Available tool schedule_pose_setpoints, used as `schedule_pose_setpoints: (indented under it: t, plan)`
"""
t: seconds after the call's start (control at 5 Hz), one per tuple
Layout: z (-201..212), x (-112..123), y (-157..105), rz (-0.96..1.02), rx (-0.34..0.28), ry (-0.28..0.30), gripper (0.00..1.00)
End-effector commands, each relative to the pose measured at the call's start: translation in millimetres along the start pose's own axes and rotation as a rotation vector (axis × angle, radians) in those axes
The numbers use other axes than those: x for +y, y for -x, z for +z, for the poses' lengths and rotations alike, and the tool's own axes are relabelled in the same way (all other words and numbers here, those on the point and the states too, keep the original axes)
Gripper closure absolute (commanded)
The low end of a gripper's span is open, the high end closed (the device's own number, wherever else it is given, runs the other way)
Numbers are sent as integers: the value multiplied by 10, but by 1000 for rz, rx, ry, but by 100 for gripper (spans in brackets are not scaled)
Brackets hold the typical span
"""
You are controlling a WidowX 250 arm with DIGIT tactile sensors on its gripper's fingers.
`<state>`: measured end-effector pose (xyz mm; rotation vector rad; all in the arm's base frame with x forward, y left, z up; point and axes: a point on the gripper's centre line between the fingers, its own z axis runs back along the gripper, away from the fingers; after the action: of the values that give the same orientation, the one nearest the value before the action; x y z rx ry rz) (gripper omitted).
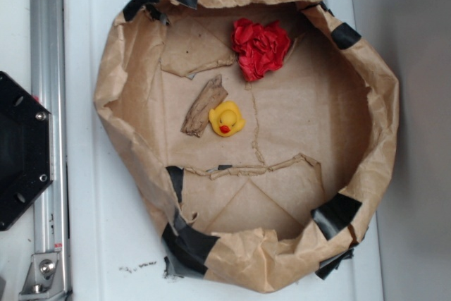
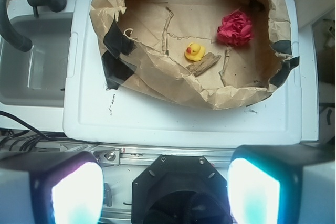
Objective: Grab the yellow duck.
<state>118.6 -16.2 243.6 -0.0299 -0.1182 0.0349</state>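
The yellow duck (image 1: 226, 118) (image 2: 194, 51), small and glossy with a red-orange beak, sits on the floor of a brown paper basin (image 1: 134, 47) (image 2: 178, 85), near its middle. A scrap of brown cardboard (image 1: 204, 106) (image 2: 205, 65) lies right beside it. My gripper (image 2: 165, 192) does not show in the exterior view. In the wrist view its two fingers (image 2: 79, 192) stand wide apart at the bottom edge, open, with nothing between them. They hang high over the robot base, far short of the duck.
A crumpled red paper wad (image 1: 261, 47) (image 2: 235, 28) lies inside the basin beyond the duck. The basin's rim is patched with black tape (image 1: 190, 241) and rests on a white lid (image 1: 113, 244). A metal rail (image 1: 48, 103), the black robot base (image 1: 17, 149) and a grey sink (image 2: 37, 61) lie alongside.
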Motion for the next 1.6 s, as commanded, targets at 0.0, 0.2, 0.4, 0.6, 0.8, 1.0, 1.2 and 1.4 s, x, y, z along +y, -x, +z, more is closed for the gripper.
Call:
schedule_pose_setpoints:
  t: [0.0, 0.2, 0.4, 0.6, 0.8, 1.0, 1.2, 1.4]
  plan:
    - [0, 0, 0, 0, 0, 0, 0]
    - [-112, 88, -494, -65, 19, 24, 0]
    - [-400, 210, -967, -62, 0, -10, 0]
    - [-730, 329, -1245, -92, -3, -76, 0]
    - [-1162, 575, -1264, -138, -34, -117, 0]
    - [-1441, 690, -1289, -182, -9, -96, 0]
    - [-1628, 817, -1215, -251, 20, -77, 0]
    - [-1720, 853, -1256, -290, 44, -73, 0]
